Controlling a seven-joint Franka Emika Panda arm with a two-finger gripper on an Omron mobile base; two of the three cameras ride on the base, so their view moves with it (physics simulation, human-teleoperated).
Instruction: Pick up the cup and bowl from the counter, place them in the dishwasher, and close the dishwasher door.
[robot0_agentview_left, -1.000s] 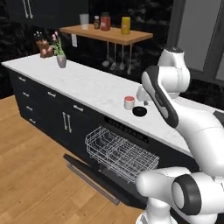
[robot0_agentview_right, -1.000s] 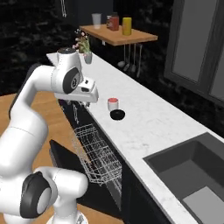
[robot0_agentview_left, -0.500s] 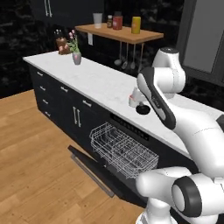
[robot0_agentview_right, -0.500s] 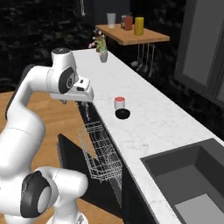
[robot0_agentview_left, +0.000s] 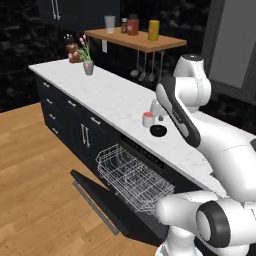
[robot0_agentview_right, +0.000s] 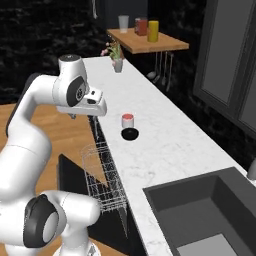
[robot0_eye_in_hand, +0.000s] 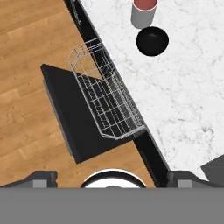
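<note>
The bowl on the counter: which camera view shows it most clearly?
The hand view shows the bowl best, from above: its round rim is whole, just beside the cup. In the right base view it is a small dark disc. In the left base view it lies close against the arm.

You have the small pale cylindrical cup with the red top (robot0_agentview_right: 128, 120) and the shallow round black bowl (robot0_agentview_right: 130, 134) just beside each other on the long white marble-patterned counter (robot0_agentview_right: 165, 145), near its front edge. Below them, the white wire basket rack (robot0_agentview_left: 132, 177) is pulled out of the black built-in dishwasher (robot0_agentview_left: 150, 159) over the dropped flat black dishwasher door (robot0_agentview_left: 107, 205). Farther along the counter you'll find the grey vase with flowers (robot0_agentview_left: 88, 66), with the brown wooden wall shelf (robot0_agentview_left: 135, 39) above and behind it.
</note>
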